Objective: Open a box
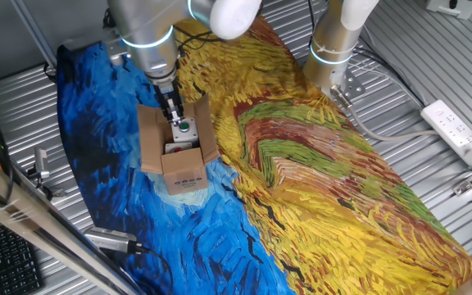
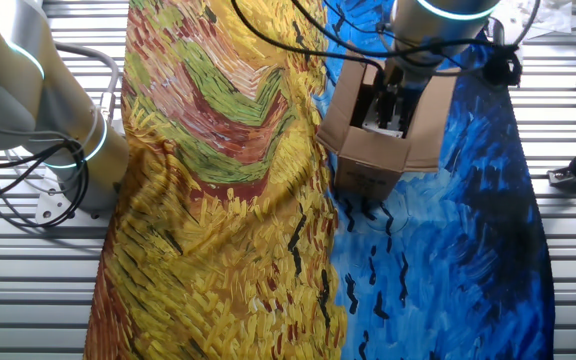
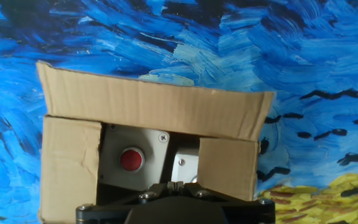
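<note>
The box [image 1: 180,146] is small brown cardboard with its top flaps spread open, standing on the blue part of a painted cloth. Black marks show on its near end face. Inside lie two grey units, one with a red button [image 3: 131,159] and one with a green button [image 1: 184,126]. My gripper [image 1: 173,109] hangs straight over the open top, its fingers pressed together, holding nothing. In the other fixed view the box [image 2: 373,160] sits under the gripper [image 2: 396,100]. In the hand view the gripper [image 3: 176,184] shows at the bottom edge, above the box [image 3: 148,109].
The painted cloth [image 1: 318,180] covers the table, blue on one side, yellow on the other. A second robot base [image 1: 334,49] stands at the back. A white power strip [image 1: 457,131] lies on the metal slats at the right. A keyboard [image 1: 6,254] sits at the lower left.
</note>
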Robot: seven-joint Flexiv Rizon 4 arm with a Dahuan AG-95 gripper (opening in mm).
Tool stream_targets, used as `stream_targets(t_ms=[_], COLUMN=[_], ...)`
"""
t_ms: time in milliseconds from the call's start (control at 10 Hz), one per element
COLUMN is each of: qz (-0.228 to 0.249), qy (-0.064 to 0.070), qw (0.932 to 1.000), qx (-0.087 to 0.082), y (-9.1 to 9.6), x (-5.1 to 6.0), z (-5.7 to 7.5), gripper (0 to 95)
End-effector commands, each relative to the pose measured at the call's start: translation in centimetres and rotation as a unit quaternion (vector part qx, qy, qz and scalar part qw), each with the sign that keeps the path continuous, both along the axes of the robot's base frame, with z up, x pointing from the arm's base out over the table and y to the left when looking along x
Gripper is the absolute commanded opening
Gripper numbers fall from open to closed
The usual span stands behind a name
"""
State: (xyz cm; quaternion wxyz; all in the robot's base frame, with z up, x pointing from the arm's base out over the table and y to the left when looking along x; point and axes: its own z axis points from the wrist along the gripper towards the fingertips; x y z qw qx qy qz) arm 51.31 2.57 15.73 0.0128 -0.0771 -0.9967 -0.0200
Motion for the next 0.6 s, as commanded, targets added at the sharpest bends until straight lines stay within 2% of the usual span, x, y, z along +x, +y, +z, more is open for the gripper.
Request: stream_targets(t_ms=[100,600], qz=[0.025,0.048], qy=[0.001,-0.004], qw=[0.9995,0.9986], qx=[-0.021,-0.022], y=[0.01,0.01], x=[-0.07,-0.07], z=[0.06,0.06], gripper=[0.0,0.0])
